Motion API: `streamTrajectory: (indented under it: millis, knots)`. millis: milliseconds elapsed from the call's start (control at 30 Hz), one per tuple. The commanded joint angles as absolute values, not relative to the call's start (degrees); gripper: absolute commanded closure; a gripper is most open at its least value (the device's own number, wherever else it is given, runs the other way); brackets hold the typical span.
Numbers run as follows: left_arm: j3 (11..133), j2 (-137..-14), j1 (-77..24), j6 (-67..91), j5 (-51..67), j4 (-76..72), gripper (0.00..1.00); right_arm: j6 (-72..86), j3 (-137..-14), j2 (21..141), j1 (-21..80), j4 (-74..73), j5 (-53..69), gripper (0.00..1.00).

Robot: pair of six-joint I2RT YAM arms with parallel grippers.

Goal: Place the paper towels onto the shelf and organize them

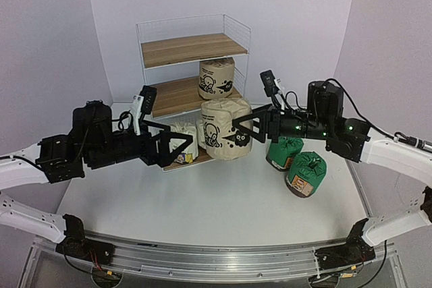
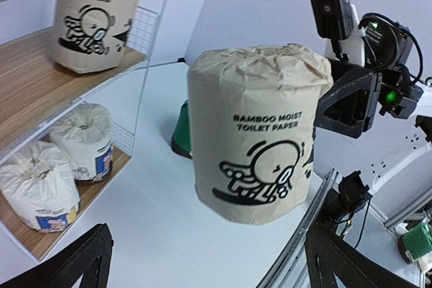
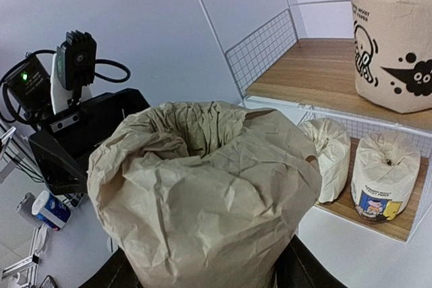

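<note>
Beige paper wraps the held roll (image 1: 219, 133), and the right gripper (image 1: 239, 129) squeezes it between its two black fingers. In the left wrist view the roll seems to hang in the air, high above the white table (image 1: 202, 207) and just in front of the shelf (image 1: 192, 48). It stands straight up with its scrunched top on top, which is how it should stand on a board.

The left gripper (image 1: 177, 148) is wide open and holds nothing. It points at the same roll from the other side, near it but not touching. I think one gripper is enough to carry this roll, so the left one leaves the job to the right one.

The shelf has three wooden boards. The other beige roll (image 1: 216, 77) sits on the middle board, toward the right side. Two white rolls (image 3: 386, 179) sit side by side on the bottom board. So like goes with like. My guess is that the held roll belongs on the middle board next to its twin, where there is room on the left.

To get there, the right arm needs to lift the roll higher than the edge of that board and slide it in softly, so it does not knock the twin or the wire side.

Two green rolls (image 1: 307, 173) sit close together on the table by the right arm. They are not on the shelf yet.
</note>
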State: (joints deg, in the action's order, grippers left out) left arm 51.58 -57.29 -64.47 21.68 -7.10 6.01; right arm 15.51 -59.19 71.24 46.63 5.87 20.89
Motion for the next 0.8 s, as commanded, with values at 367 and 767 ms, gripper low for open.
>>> streamTrajectory:
  millis: [367,767]
  knots:
    - [47.0,-35.7,-64.7,31.8,-22.9,23.0,0.0,5.9,-71.6,83.6,53.2,25.2,2.2,1.0]
    - [48.1,-34.3,-64.7,34.4,-26.8,27.0,0.0,-3.0,-74.9,95.9,57.8,43.9,-12.7,1.0]
